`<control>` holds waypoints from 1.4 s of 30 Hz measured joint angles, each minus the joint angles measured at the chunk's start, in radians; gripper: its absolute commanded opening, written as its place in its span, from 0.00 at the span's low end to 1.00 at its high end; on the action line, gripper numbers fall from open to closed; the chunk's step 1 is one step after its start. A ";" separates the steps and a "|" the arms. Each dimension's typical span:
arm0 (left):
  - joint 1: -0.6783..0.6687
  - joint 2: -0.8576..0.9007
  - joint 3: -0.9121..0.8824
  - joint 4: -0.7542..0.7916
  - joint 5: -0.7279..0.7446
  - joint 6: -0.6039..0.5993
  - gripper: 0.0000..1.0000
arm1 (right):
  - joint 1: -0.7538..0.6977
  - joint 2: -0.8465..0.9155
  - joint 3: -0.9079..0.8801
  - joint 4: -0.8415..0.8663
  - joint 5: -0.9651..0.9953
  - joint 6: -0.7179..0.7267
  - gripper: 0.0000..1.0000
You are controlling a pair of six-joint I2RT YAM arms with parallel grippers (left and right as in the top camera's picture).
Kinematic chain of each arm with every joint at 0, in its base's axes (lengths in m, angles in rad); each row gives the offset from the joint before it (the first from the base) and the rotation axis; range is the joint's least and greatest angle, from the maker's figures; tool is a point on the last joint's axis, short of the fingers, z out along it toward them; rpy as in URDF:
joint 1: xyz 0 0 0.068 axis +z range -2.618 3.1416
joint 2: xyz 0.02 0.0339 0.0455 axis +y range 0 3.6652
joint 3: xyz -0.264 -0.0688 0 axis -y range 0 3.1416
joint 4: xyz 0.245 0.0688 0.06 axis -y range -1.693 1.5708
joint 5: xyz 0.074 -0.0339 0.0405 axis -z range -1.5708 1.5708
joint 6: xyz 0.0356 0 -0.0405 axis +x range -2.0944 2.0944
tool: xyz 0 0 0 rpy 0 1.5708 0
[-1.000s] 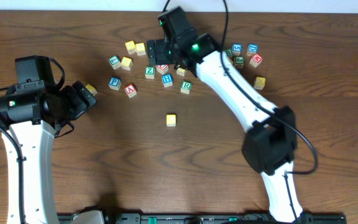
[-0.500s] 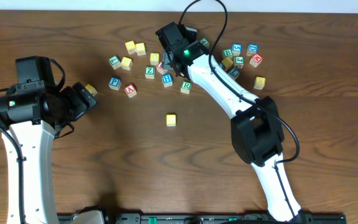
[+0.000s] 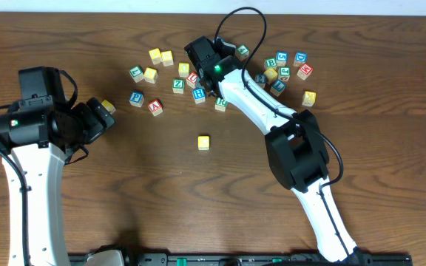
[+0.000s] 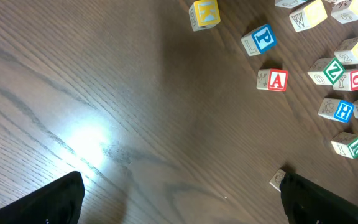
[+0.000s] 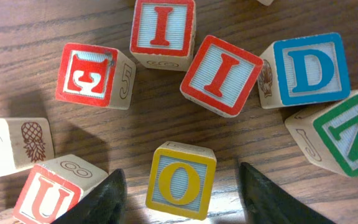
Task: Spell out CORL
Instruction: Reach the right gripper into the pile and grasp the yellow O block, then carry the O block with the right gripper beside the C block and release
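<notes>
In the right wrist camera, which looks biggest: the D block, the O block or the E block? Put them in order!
1. D block and O block: they look about alike, too close to rank.
2. E block: looks a bit smaller.

I get a dark brown wood-grain table (image 3: 124,185) in each view. There's a pale strip (image 3: 87,6) beyond the table's far edge and a black rail (image 3: 235,260) along its near edge. A bright glare patch (image 4: 82,146) sits on the table in the left wrist view.
</notes>
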 measured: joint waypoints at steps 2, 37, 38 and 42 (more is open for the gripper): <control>0.000 0.000 0.000 0.000 0.000 0.000 0.99 | 0.000 0.000 0.000 0.000 0.000 0.000 0.52; 0.000 0.000 0.000 -0.001 0.000 0.000 0.99 | -0.041 -0.103 -0.013 -0.106 -0.171 -0.192 0.23; 0.000 0.000 0.000 0.000 0.000 0.000 0.99 | -0.041 -0.129 -0.012 -0.140 -0.185 -0.199 0.23; 0.000 0.000 0.000 0.003 0.000 0.000 0.99 | -0.039 -0.306 -0.008 -0.354 -0.243 -0.252 0.25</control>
